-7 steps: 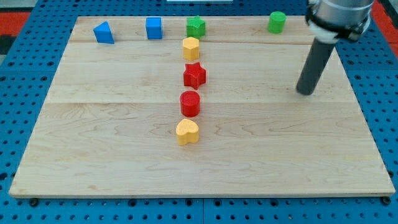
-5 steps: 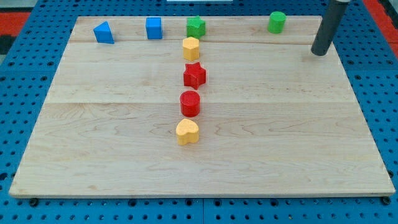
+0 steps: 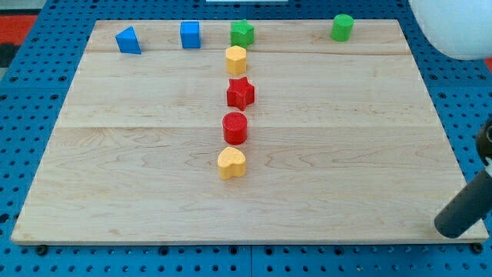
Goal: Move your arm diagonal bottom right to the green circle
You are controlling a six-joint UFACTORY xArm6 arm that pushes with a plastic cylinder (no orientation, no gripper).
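Observation:
The green circle (image 3: 343, 28) stands near the top right of the wooden board (image 3: 138, 177). My tip (image 3: 452, 228) shows as a dark rod end at the board's bottom right corner, far below and to the right of the green circle and touching no block.
A blue triangle (image 3: 128, 40), a blue cube (image 3: 190, 35) and a green star (image 3: 242, 32) line the top edge. Down the middle stand a yellow hexagon (image 3: 236, 59), a red star (image 3: 241, 93), a red cylinder (image 3: 235, 128) and a yellow heart (image 3: 231, 163). A white arm part (image 3: 453, 27) fills the top right corner.
The rod moved from the right middle of the board up to the top right edge, then swung down to the bottom right corner. No block moved.

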